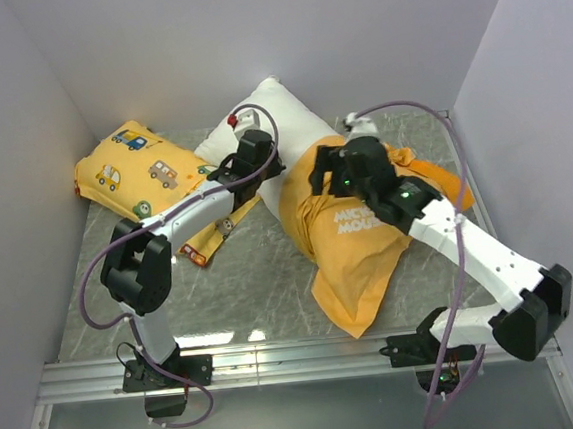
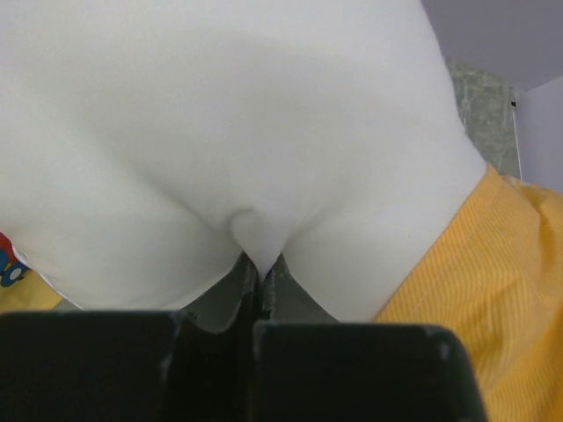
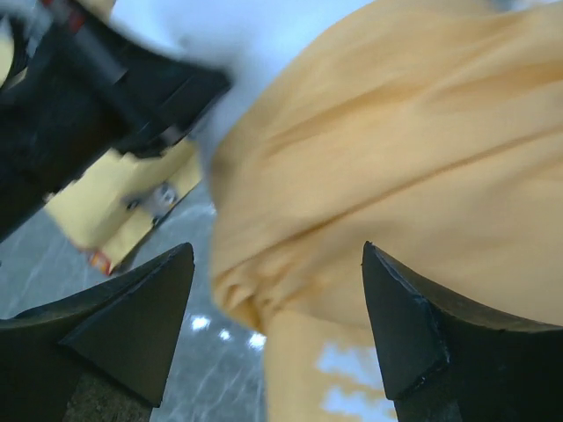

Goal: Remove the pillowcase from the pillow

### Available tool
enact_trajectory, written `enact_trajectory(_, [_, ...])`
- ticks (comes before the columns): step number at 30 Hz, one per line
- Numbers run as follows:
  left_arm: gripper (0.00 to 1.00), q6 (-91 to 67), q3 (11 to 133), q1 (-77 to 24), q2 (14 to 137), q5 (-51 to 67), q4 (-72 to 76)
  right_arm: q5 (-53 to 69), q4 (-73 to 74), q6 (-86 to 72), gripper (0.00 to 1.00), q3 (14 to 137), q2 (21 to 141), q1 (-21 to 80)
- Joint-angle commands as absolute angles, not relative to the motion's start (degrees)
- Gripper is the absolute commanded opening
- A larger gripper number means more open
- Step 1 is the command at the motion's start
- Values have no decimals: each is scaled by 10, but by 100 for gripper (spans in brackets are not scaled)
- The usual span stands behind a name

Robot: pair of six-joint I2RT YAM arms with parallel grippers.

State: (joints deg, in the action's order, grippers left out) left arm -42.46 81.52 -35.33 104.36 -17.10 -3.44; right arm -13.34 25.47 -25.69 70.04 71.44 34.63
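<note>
- Left gripper (image 2: 261, 268) clamps a pinch of pillow (image 1: 279, 110); right gripper (image 3: 278, 255) gapes wide above the pillowcase (image 1: 356, 259).
- Pillowcase: bunched, covering the pillow's near end.
- Pillow: far end bare, so I'd say roughly halfway out.

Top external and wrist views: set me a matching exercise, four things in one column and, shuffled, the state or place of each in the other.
Column A
1. left gripper
2. right gripper
3. pillowcase
4. car-print pillow

Column B
a. open, facing orange fabric
b. lying at the far left
c. shut on a pinch of the white pillow
d. covering the pillow's near part, its far end bare

Pairs: 1-c, 2-a, 3-d, 4-b
</note>
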Motion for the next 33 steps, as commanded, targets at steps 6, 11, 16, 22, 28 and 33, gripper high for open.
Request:
enact_trajectory(6, [0,-364,912,-381,1011,-237,-17,-170,280,-267,81,723,827,391])
enact_trajectory(11, [0,-330,920,-382,966,-272,-4,-230,288,-270,24,722,814,360])
enact_trajectory(16, [0,-293,911,-384,891,-273,25,-231,287,-266,0,711,764,312])
enact_trajectory(22, [0,-248,939,-384,866,-288,22,-222,280,-269,0,677,709,252])
enact_trajectory(28, [0,-269,878,-332,793,-373,-39,-186,259,-270,0,622,705,165])
enact_trajectory(33, [0,-387,750,-208,688,-310,-83,-140,229,-297,0,580,695,79])
